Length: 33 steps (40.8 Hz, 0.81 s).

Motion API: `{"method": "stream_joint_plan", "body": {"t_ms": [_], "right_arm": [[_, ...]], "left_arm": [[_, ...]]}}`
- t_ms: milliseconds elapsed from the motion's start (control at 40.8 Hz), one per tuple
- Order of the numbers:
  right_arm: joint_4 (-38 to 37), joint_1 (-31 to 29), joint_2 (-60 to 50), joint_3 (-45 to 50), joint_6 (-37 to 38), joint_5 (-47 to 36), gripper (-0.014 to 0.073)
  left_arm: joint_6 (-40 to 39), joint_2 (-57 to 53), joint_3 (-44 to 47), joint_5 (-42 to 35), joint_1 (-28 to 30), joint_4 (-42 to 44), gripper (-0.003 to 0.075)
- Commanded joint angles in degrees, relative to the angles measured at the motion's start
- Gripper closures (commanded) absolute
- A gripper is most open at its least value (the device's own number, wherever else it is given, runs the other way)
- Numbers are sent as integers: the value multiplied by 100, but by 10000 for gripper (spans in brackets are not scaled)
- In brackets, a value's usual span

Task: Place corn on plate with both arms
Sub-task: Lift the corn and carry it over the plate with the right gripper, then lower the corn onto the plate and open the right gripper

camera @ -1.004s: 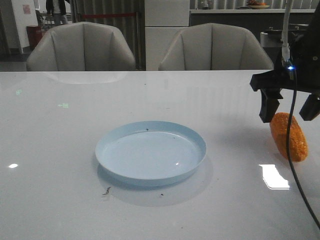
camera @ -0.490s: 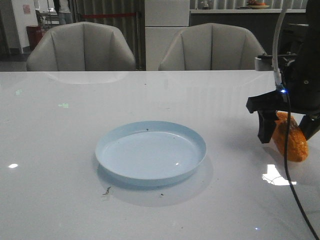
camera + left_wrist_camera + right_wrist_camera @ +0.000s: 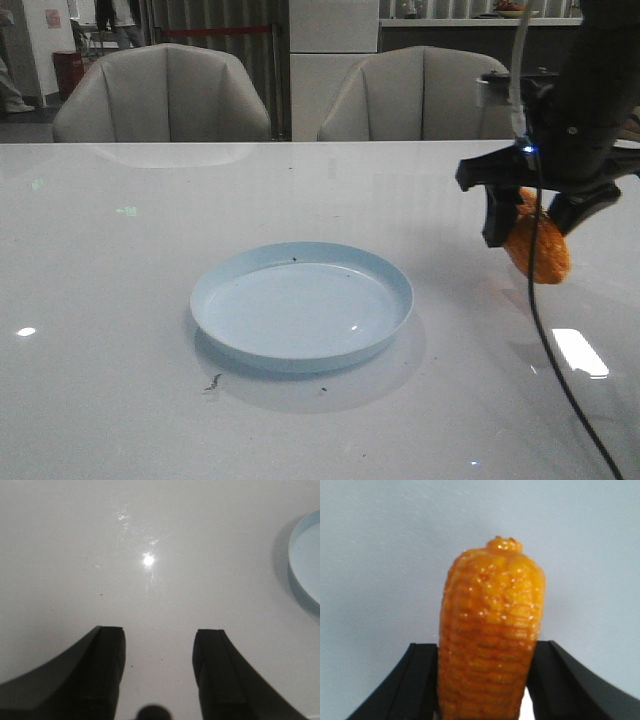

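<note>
Two arms in our log. Table (image 3: pixel 120 260) bare around plate (image 3: pixel 300 305). We carry: right gripper (image 3: pixel 535 225) clamps corn (image 3: pixel 538 245) aloft, right of plate. Left gripper (image 3: pixel 159 670) gapes, holding nothing. Next: we move corn over plate, lower, release.

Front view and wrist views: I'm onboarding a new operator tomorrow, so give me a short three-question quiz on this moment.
1. True or false: the corn lies on the plate.
2. Multiple choice: what does the left gripper hold? A) the corn B) the plate C) nothing
3. Fill in: the right gripper grips the corn with one of its fingers on each ____.

Key: 1. False; in the front view the corn hangs in the right gripper, to the right of the plate, which has nothing on it. 2. C; its fingers are apart over bare table. 3. side.
</note>
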Motion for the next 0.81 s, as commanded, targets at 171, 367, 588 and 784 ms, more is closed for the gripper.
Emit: {"method": "stream_joint_plan", "body": {"t_ms": [171, 367, 588, 784], "right_arm": [[-53, 1257, -282, -541, -61, -208, 323], [-53, 2018, -234, -561, -61, -581, 323], [-32, 2352, 111, -561, -61, -1079, 323], [-23, 2360, 226, -561, -61, -652, 259]], "left_arm": [[-71, -42, -156, -545, 4, 75, 335], [-71, -42, -156, -579, 4, 75, 335], [-71, -42, -156, -579, 4, 75, 335], [-71, -42, -156, -579, 4, 66, 335]]}}
